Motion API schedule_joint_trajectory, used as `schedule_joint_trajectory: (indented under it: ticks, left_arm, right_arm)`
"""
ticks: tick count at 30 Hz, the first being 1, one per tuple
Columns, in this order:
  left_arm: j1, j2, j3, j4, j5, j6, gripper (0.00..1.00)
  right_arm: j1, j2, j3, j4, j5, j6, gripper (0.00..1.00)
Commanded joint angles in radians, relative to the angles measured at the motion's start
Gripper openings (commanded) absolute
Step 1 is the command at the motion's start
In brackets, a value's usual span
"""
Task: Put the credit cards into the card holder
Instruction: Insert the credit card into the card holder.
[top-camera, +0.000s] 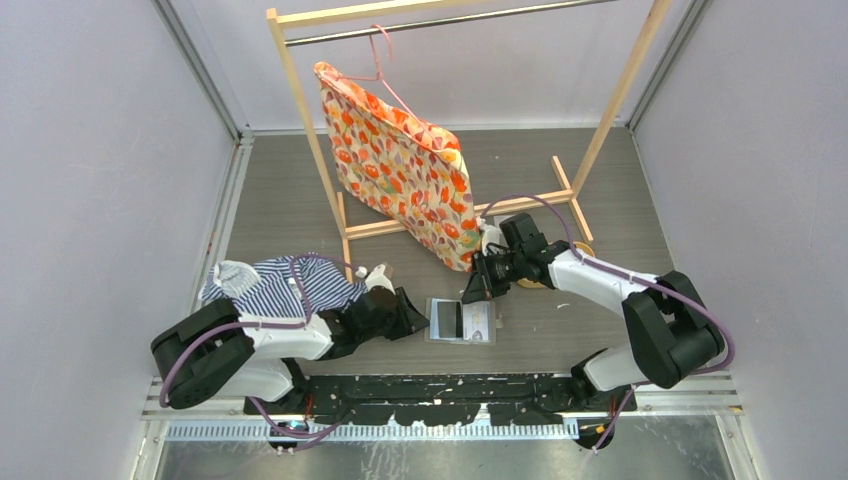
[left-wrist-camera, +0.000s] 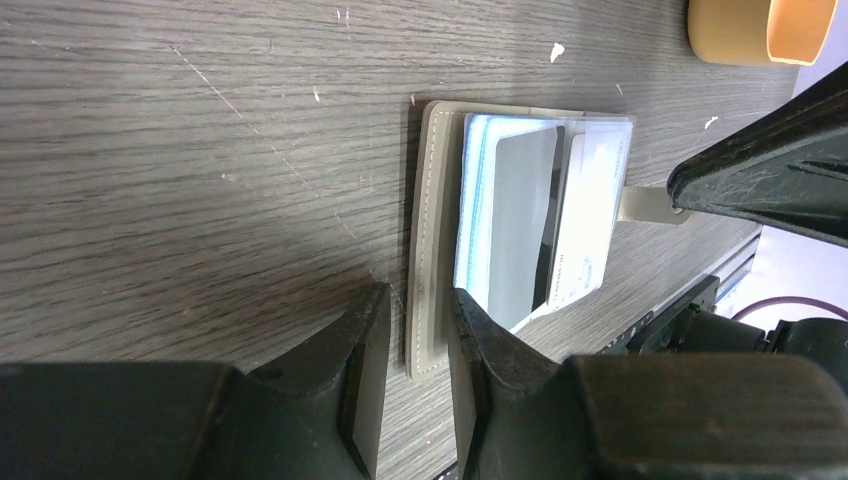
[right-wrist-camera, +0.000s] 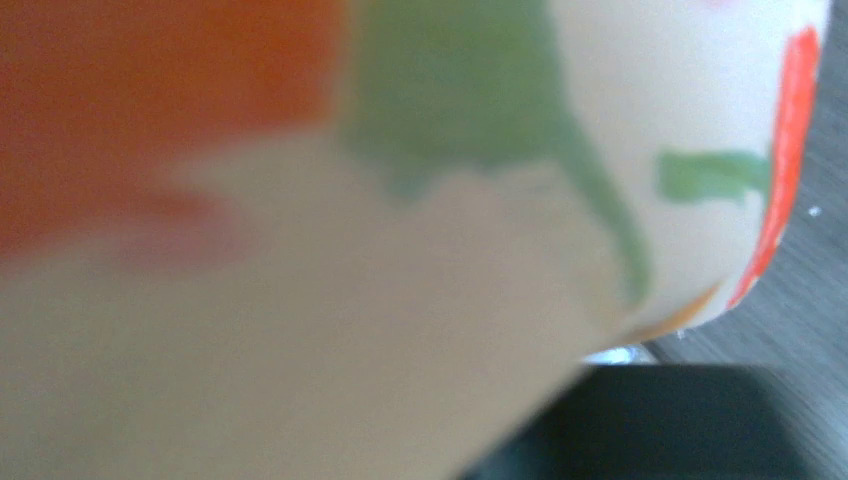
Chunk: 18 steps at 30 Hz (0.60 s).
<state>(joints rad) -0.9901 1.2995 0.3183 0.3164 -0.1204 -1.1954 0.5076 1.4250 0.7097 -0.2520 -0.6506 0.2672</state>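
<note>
Where the card holder (top-camera: 462, 321) lies: lower centre of the overhead view, opened flat on the grey wood-grain table (top-camera: 280, 190), between the two arms' tips; in the left wrist view it runs up the middle of the frame.
Build of the holder: a taupe stitched cover edge on the left, with clear pale bluish sleeves to its right.
Cards in the sleeves: a grey card (left-wrist-camera: 525, 215) and a white card (left-wrist-camera: 588, 225) with small print, side by side, a dark sliver between them.
State of the left gripper (left-wrist-camera: 418, 295): bottom centre of its own view, fingers a narrow gap apart, with the holder's taupe edge and lower corner in that gap. Whether they pinch it cannot be told.
Place of the right gripper (top-camera: 474, 290): centre of the overhead view, just above the holder's upper right corner, at the hem of the floral garment (top-camera: 400, 165).
State of the right gripper: its own camera is filled with blurred cloth, so spread or pressed together cannot be told.
Side of the holder: a snap tab (left-wrist-camera: 648, 205) sticks out to the right and meets the tip of a dark finger (left-wrist-camera: 770, 185) coming in from the right edge.
Upper centre: the floral garment hangs on a pink hanger from a wooden rack (top-camera: 300, 120).
Lower left: a striped garment (top-camera: 285, 280) lies beside the left arm.
Upper right of the left wrist view: a tan tray (left-wrist-camera: 745, 30), apart from the holder.
</note>
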Motion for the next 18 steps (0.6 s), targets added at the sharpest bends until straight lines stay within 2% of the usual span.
schedule_joint_trajectory:
  ticks: [1,8,18]
  left_arm:
    - [-0.001,-0.056,-0.015,-0.030,-0.015,0.033,0.30]
    - [-0.001,-0.071,-0.009,-0.047,-0.017,0.046,0.30]
    - [-0.002,0.002,0.008,-0.015,0.019,0.055,0.30]
  right_arm:
    - [0.001,-0.019,0.046,-0.047,-0.010,-0.039,0.01]
    - [0.004,0.104,0.044,-0.025,0.029,0.070,0.01]
    - [0.026,0.197,0.063,-0.061,0.124,0.083,0.01]
